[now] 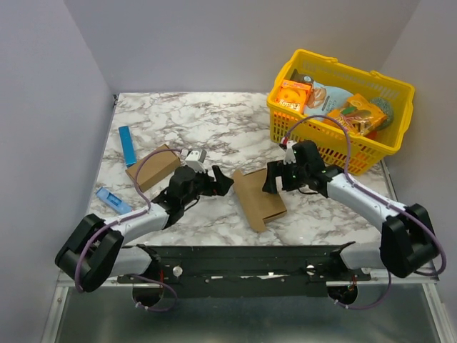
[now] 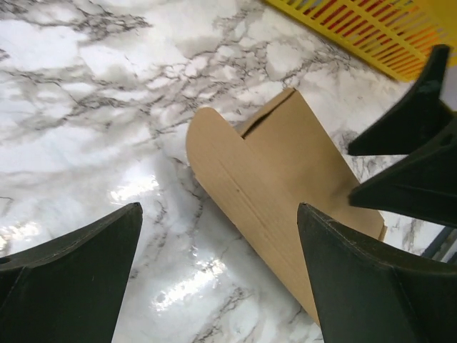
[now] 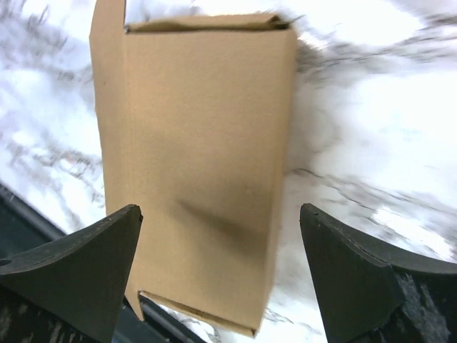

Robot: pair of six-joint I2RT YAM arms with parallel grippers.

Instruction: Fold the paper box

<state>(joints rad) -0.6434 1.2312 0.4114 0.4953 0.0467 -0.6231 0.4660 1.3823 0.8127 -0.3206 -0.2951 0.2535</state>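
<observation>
Between left gripper (image 1: 223,182) and right gripper (image 1: 272,179), paper box (image 1: 258,201) (partly hidden)

The paper box (image 1: 258,198) is plain brown unprinted cardboard, an oblong carton pressed nearly flat and lying on its broad face. One end gapes slightly, and a rounded flap sticks out. In the top view it lies below-left of the yellow basket (image 1: 378,153), near but not touching.
</observation>
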